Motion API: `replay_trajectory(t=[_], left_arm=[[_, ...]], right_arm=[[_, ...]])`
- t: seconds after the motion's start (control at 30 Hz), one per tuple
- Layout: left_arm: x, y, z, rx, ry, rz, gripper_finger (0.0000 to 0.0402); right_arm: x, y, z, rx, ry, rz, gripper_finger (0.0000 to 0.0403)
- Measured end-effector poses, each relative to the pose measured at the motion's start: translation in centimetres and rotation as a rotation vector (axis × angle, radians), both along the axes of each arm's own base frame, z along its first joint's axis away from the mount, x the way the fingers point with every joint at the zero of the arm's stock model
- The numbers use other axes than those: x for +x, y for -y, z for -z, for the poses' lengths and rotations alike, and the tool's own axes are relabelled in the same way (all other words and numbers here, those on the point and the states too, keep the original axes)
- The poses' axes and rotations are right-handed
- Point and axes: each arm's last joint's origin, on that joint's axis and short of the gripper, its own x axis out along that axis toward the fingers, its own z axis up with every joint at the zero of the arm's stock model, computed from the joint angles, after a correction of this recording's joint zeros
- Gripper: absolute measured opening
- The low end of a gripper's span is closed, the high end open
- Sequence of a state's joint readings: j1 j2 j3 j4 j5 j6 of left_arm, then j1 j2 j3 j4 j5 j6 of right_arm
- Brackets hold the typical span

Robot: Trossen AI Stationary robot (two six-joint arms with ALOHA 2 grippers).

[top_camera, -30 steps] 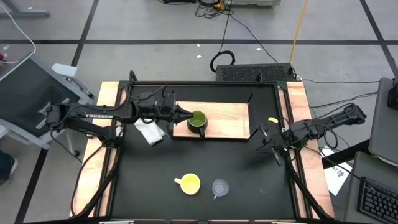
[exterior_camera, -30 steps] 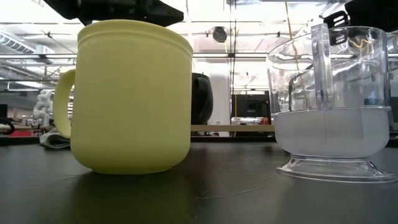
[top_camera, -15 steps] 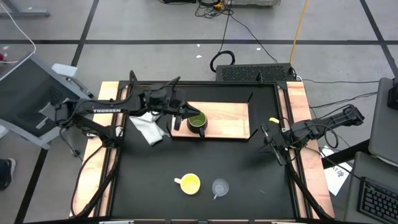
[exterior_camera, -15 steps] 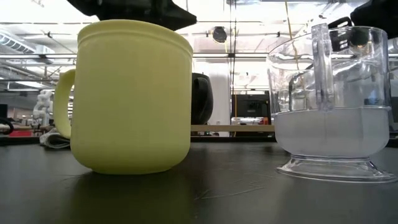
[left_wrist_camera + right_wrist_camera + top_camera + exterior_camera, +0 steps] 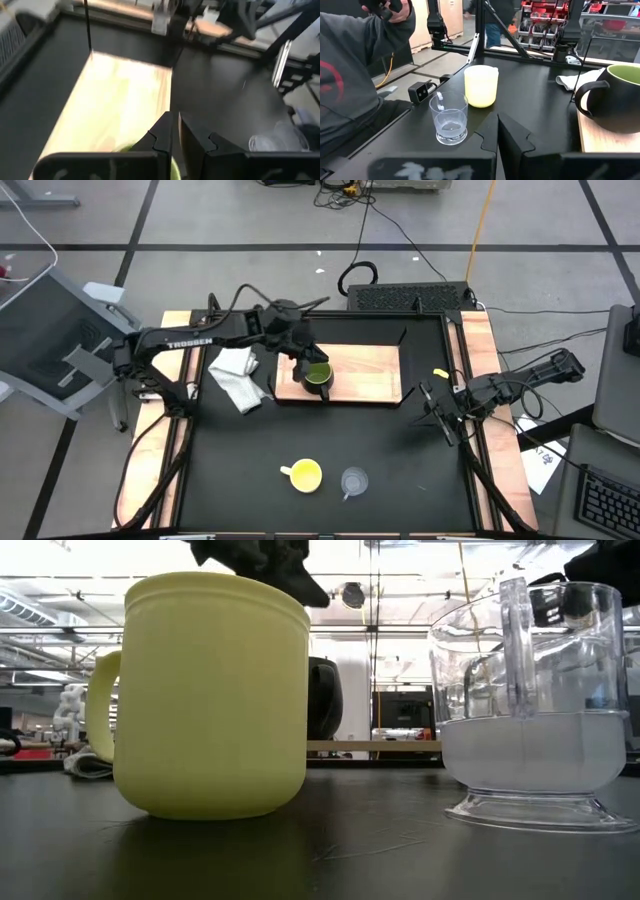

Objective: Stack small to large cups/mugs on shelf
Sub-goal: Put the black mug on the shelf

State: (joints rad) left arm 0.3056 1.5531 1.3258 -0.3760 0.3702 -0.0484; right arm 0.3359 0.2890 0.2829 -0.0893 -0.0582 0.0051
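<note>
The dark green mug [image 5: 318, 375] stands upright on the left part of the light-wood shelf [image 5: 365, 370]; it also shows in the right wrist view [image 5: 615, 97]. My left gripper [image 5: 305, 363] is shut and hovers just above the mug's far left rim, with the shelf [image 5: 115, 100] below it. The yellow mug [image 5: 304, 474] and the clear glass cup [image 5: 354, 480] stand side by side on the black tabletop near its front edge. My right gripper [image 5: 440, 412] is shut and empty at the table's right side.
A white cloth [image 5: 237, 377] lies on the tabletop just left of the shelf. Raised wooden rails [image 5: 175, 330] run along the table's left and right sides. A person's grey sleeve [image 5: 350, 75] shows beyond the table in the right wrist view.
My left arm has swung toward the table's far edge and right. Its gripper has risen and turned from pointing right, beside the green mug, to slanting down over the mug from the far left. The mug stays where it was on the shelf.
</note>
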Motion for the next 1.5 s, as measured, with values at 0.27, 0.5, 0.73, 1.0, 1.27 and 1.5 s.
replay_trajectory(t=[0.27,0.5,0.73,1.0,1.27,1.5], left_arm=[[1.9,-1.0,0.2,-0.006,-0.204,0.011,0.0033],[2.8,-1.4,0.1,0.058,-0.28,0.027,0.0033],[2.7,-1.4,-0.8,0.113,-0.283,0.047,0.0042],[2.6,-1.6,-1.0,0.157,-0.291,0.052,0.0134],[2.1,-2.8,-0.7,0.161,-0.328,0.002,0.0225],[2.9,-3.0,1.4,0.163,-0.435,-0.005,0.0241]], right_arm=[[0.0,0.0,0.1,0.007,-0.01,0.002,0.0],[0.0,0.0,0.2,0.01,-0.022,0.003,0.0],[-0.1,0.0,0.3,0.014,-0.044,0.005,0.0],[-0.1,0.0,0.3,0.014,-0.044,0.005,0.0],[-0.1,0.0,0.3,0.014,-0.044,0.005,0.0],[-0.1,0.0,0.4,0.014,-0.045,0.006,0.0]])
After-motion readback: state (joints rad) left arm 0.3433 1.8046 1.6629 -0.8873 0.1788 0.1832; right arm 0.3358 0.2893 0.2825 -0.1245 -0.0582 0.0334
